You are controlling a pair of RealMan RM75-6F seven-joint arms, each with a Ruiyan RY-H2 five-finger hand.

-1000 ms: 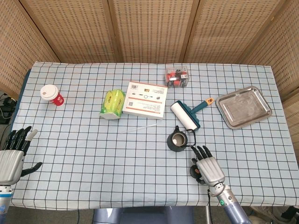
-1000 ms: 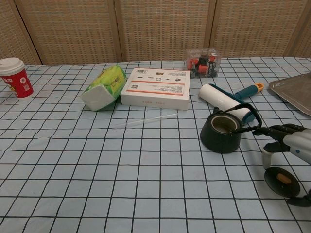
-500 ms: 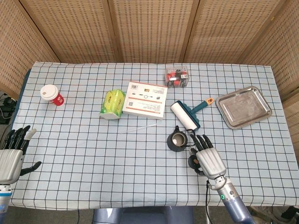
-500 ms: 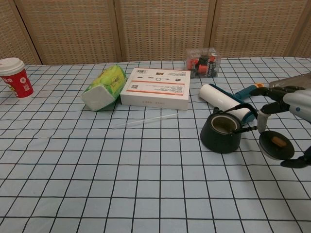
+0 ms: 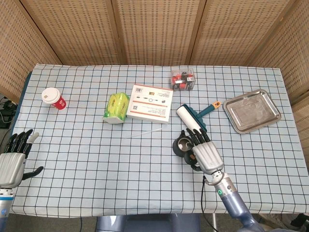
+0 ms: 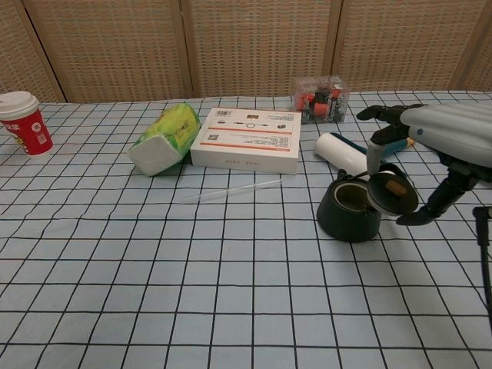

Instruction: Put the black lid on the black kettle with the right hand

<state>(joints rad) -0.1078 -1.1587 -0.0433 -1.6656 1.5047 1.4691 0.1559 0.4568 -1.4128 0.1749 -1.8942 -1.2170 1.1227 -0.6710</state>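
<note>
The black kettle stands open-topped on the checked cloth, right of the table's middle; in the head view only its left part shows. My right hand holds the round black lid between thumb and fingers. The lid hangs tilted just above the kettle's right rim, overlapping its opening. From the head camera the right hand covers the lid and the kettle's right side. My left hand hovers at the table's near left corner, fingers apart, holding nothing.
A lint roller with a teal handle lies just behind the kettle. Farther back are a white box, a green tissue pack, a clear box, a red cup and a metal tray. A thin clear stick lies left of the kettle.
My right hand lifted the lid off the cloth and carried it left and away from me, to the kettle's right rim. The left hand barely moved.
</note>
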